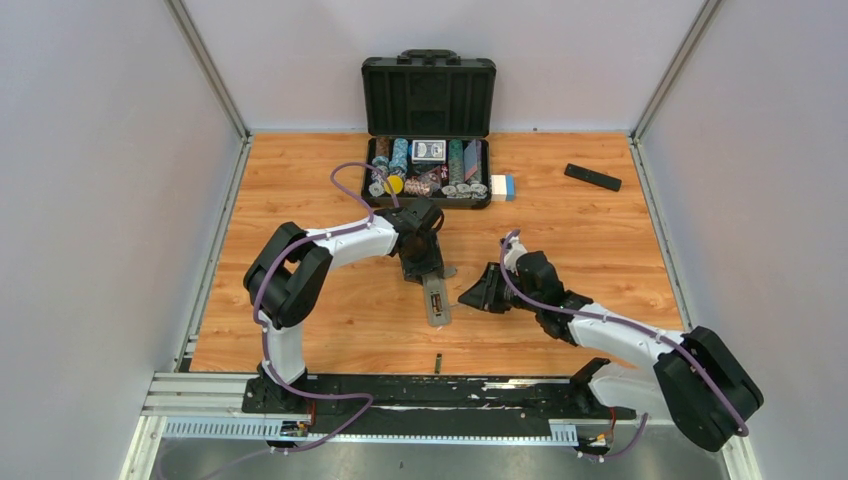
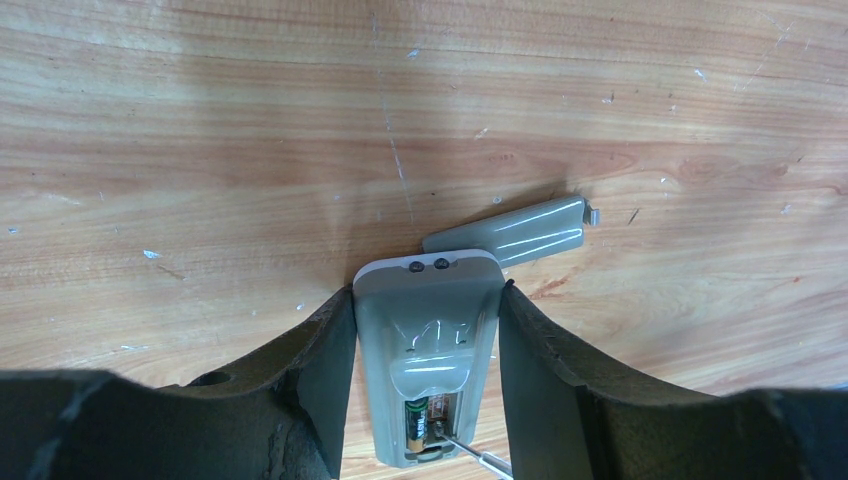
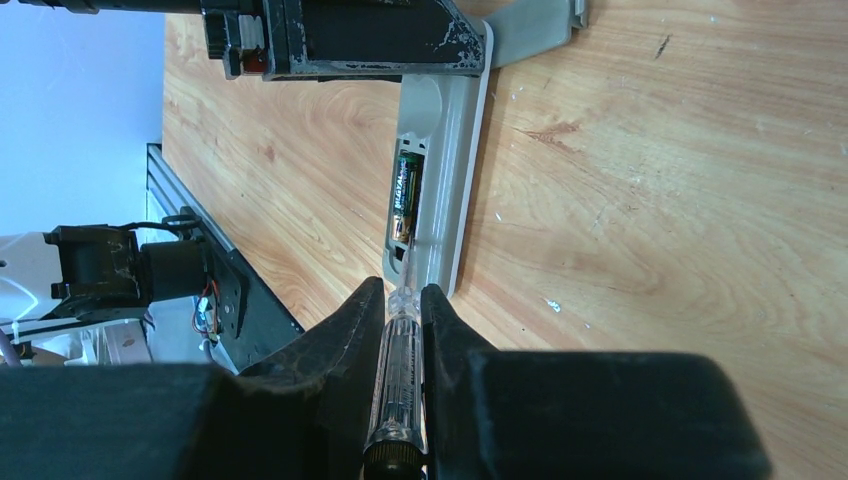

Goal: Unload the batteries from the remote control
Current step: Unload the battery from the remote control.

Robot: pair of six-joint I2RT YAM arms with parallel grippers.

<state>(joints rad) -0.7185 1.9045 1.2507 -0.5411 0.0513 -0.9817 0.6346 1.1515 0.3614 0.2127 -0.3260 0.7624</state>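
A grey remote [image 1: 436, 300] lies back-up mid-table with its battery bay open. My left gripper [image 2: 427, 300] is shut on the remote [image 2: 430, 340] at its far end, pinning it to the table. One dark battery [image 2: 415, 425] sits in the bay, also seen in the right wrist view [image 3: 404, 195]. My right gripper [image 3: 402, 295] is shut on a clear-handled screwdriver [image 3: 398, 370]. The screwdriver's tip [image 2: 470, 452] reaches into the slot beside that battery. Another battery [image 1: 438, 362] lies loose near the table's front edge. The grey cover [image 2: 510, 232] lies by the remote's far end.
An open black case [image 1: 430, 130] with poker chips and cards stands at the back. A small white and blue box [image 1: 503, 187] sits to its right. A black remote [image 1: 592, 177] lies at the back right. Grey walls enclose the table.
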